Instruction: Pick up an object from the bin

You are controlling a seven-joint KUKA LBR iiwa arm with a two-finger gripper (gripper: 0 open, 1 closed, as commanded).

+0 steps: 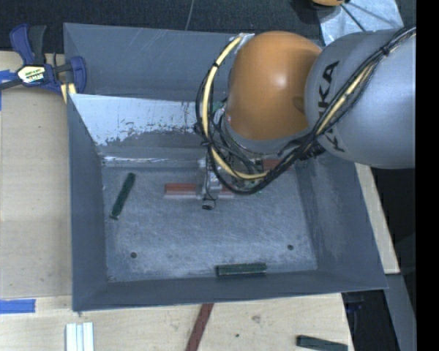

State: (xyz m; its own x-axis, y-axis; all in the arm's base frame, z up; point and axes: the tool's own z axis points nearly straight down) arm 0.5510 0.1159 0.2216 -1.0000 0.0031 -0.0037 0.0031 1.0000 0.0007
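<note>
At six o'clock, by the near wall of the bin (pixel 84 196), a dark green bar (pixel 241 270) lay untouched. Mid-bin, the gripper (pixel 208 202) sat low at the three o'clock end of a red-brown bar (pixel 180 189); claw state indeterminable. Grasp and lift judged outstanding.

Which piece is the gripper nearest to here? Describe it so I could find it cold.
In the grey bin, look to the middle of the floor, just left of the gripper. A short flat bar lies there, level across the view. It alone is reddish-brown; the stick at the left and the slat by the near wall are dark green.
</note>
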